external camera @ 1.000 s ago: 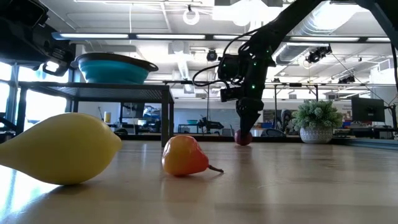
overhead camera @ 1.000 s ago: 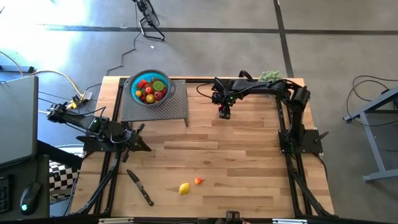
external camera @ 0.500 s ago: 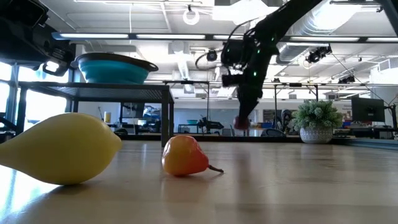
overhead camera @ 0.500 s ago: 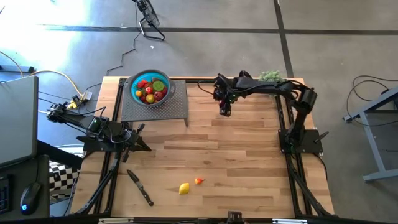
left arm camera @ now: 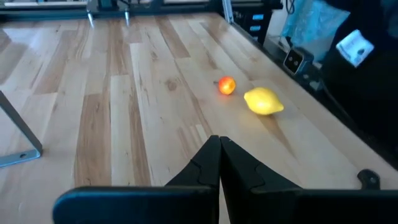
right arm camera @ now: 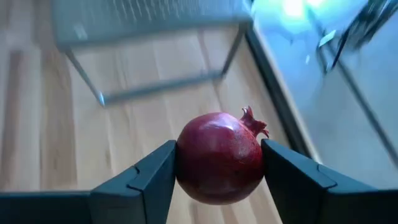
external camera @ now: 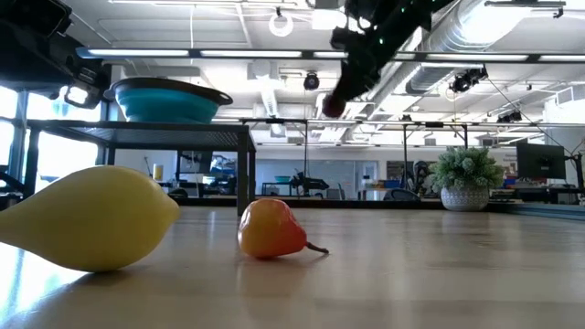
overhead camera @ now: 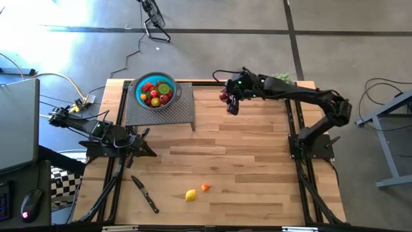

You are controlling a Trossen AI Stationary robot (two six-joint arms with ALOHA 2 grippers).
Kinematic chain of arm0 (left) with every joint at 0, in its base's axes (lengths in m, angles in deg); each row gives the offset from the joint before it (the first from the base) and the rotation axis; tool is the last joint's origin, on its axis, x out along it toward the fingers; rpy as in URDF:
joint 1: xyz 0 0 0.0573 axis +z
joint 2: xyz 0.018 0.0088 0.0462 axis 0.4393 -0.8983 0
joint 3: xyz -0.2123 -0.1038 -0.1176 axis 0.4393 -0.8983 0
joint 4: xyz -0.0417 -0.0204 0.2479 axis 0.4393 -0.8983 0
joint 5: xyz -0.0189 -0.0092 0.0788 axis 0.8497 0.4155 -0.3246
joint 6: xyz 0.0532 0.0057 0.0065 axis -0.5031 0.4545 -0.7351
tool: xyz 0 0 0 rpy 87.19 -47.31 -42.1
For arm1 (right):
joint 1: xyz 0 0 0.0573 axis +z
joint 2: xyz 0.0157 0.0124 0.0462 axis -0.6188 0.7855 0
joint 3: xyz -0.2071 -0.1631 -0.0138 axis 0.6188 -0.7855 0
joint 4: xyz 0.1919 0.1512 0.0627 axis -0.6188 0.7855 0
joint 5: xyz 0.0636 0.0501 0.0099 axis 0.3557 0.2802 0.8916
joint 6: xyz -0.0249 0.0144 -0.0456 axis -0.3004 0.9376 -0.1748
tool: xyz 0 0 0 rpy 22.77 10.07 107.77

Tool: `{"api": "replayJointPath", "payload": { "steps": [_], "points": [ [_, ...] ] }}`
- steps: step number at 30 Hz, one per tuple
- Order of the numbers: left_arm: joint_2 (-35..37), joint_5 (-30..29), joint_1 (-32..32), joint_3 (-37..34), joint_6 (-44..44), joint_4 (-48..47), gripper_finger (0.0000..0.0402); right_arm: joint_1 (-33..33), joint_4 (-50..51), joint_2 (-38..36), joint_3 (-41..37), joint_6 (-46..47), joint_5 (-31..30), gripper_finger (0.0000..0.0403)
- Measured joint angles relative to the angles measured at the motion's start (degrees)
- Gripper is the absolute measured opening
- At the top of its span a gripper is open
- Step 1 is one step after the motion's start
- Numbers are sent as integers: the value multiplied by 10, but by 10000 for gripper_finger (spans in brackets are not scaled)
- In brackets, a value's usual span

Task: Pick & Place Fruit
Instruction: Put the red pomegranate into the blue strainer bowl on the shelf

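While the right hand (right arm camera: 219,180) grips one pomegranate (right arm camera: 219,157), two fruits (overhead camera: 196,192) on table.

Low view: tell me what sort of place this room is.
Probably a robotics lab or open workshop: exposed ceiling ducts and strip lights overhead, rows of desks with monitors behind the wooden table, and a potted plant on it.

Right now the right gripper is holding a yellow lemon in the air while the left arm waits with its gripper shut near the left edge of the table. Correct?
Not quite. The right gripper holds a dark red pomegranate, not a yellow lemon; the right wrist view shows it clamped between the fingers. The lemon lies on the table. The rest stands: the fruit is held in the air, and the left gripper waits shut near the left edge.
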Motion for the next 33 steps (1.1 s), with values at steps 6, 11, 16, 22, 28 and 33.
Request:
{"api": "replayJointPath", "payload": {
  "steps": [6,11,16,22,28,33],
  "points": [
    [0,0,0,0,29,49,0,15,-40,-29,0,0,0,213],
    [0,0,0,0,25,87,0,15,-54,-31,0,0,1,213],
    [0,-1,0,0,-3,128,0,15,-56,-31,0,0,1,213],
    [0,-1,0,0,-5,175,0,15,-60,-31,0,0,1,213],
    [0,-30,0,0,-45,175,0,15,-60,-31,0,-1,2,213],
    [0,-80,0,0,-45,175,12,15,-60,-31,0,0,2,213]
  ]
}}
